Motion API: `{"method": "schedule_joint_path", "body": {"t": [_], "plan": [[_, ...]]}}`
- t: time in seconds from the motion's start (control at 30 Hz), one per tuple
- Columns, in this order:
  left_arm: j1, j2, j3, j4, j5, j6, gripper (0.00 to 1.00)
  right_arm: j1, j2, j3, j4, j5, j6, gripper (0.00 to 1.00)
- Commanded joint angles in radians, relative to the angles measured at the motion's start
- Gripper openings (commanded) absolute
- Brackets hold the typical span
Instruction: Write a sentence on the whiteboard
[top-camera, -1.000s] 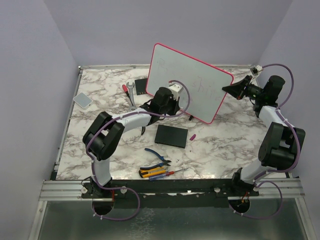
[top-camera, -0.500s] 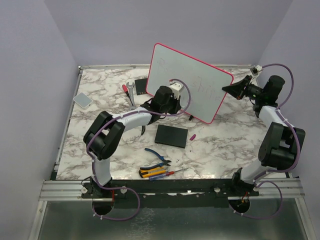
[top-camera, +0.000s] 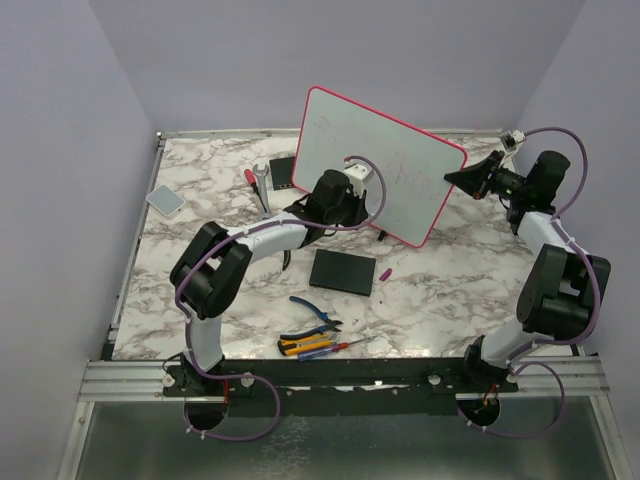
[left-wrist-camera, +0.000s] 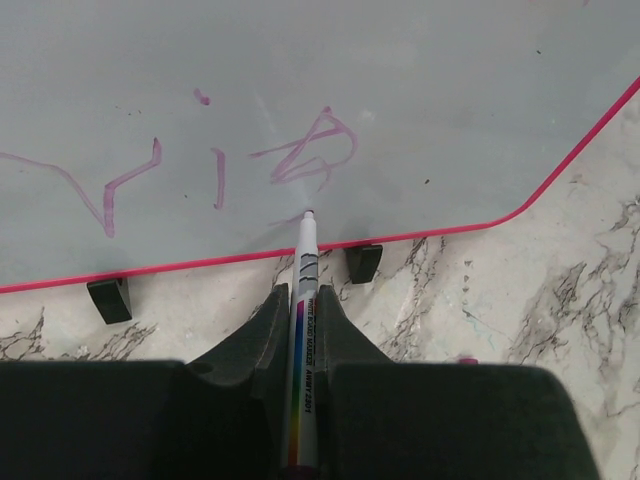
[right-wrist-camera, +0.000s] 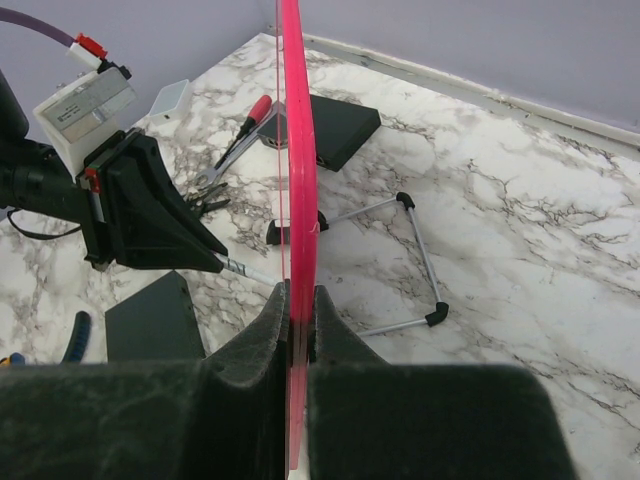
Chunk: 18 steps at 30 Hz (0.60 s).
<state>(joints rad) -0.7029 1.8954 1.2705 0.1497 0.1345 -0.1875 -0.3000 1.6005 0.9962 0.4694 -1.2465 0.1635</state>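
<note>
At the far left of the marble table (top-camera: 440, 290) we see a small grey pad (top-camera: 165, 199), and further in a wrench (top-camera: 262, 178) with a red-handled tool just beside it. Next comes the left gripper (left-wrist-camera: 300, 292), its jaws closed tight on a marker (left-wrist-camera: 302, 340) that points straight ahead out of the fingers. The marker's tip touches the whiteboard (top-camera: 340, 125) low on its face, just above the pink bottom frame and just below the last scribbled letter of the sentence (left-wrist-camera: 218, 180). The pinkish strokes run off to the left of the tip in the left wrist view. Two small black feet (left-wrist-camera: 109, 299) show under the frame, one on each side of the marker.

The whiteboard stands tilted near the middle of the table's far half, directly in front of the left gripper. A flat black slab (top-camera: 342, 271) lies nearer to us, with pliers (top-camera: 315, 312) and screwdrivers (top-camera: 310, 346) by the table's near edge.

At the right, the right gripper (right-wrist-camera: 297, 292) is clamped on the board's pink frame, pinching its right edge between both fingers.
</note>
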Motion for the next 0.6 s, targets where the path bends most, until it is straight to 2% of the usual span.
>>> {"method": "schedule_joint_path", "body": {"t": [0.0,0.57], "plan": [[-0.007,0.028,0.054,0.059,-0.001,-0.016,0.0,0.024,0.015,-0.015,-0.07,0.018,-0.061,0.01],[-0.007,0.033,0.115,0.072,-0.039,-0.026,0.0,0.026,0.014,-0.016,-0.07,0.016,-0.062,0.01]]}}
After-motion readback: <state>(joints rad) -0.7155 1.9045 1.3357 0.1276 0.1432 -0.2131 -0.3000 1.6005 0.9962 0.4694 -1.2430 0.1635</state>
